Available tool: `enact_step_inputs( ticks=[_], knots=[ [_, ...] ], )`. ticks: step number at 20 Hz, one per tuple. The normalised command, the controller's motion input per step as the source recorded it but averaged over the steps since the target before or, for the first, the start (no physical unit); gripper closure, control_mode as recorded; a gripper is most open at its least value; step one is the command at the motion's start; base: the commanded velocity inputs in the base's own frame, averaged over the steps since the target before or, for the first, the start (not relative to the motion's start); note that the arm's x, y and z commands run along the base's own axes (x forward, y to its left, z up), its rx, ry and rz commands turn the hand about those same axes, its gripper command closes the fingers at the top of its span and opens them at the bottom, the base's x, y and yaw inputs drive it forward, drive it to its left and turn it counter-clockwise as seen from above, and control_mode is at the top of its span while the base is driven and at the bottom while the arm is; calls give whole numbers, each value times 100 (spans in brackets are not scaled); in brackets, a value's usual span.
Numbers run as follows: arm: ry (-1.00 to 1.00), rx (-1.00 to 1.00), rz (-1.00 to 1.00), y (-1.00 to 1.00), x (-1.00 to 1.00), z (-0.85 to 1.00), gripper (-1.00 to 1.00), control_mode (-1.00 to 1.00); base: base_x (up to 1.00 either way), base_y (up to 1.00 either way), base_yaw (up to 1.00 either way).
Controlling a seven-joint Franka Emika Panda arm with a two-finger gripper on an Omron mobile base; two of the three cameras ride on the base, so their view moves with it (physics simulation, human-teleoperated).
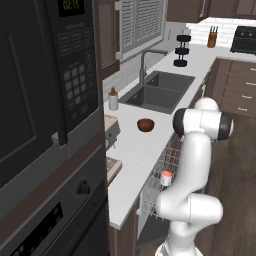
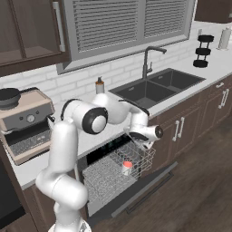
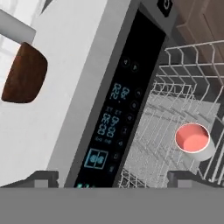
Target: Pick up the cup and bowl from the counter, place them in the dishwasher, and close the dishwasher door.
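Left base view shows one bowl [image 1: 145, 125] on the counter [image 1: 132, 155] near the sink [image 1: 160, 92], and one cup [image 1: 166, 177] upright in the dishwasher's [image 1: 150, 200] rack. Right base view shows the door [image 2: 140, 188] dropped open and the arm bent low, gripper [image 2: 146, 144] above the rack. Hand view shows the control panel [image 3: 113, 122] between bowl and cup; both fingertips [image 3: 41, 178] are spread wide, grasping nothing.

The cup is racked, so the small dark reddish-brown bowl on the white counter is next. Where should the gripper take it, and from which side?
Grip the small dark reddish-brown bowl by its rim, coming straight down from above: it sits upright and open-topped on the white counter, too shallow for a side grasp. One finger inside, one outside.
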Motion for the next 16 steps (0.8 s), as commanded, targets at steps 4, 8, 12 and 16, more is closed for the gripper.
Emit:
enact_step_inputs(
  ticks=[4,8,12,16],
  knots=[
    [21,4,0,34,2,99,-100,-100,0,0,0],
    [21,0,0,65,35,60,-100,-100,0,0,0],
    [17,0,-3,77,64,12,-100,-100,0,0,0],
    [21,0,-7,57,64,0,-100,-100,0,0,0]
  ],
)
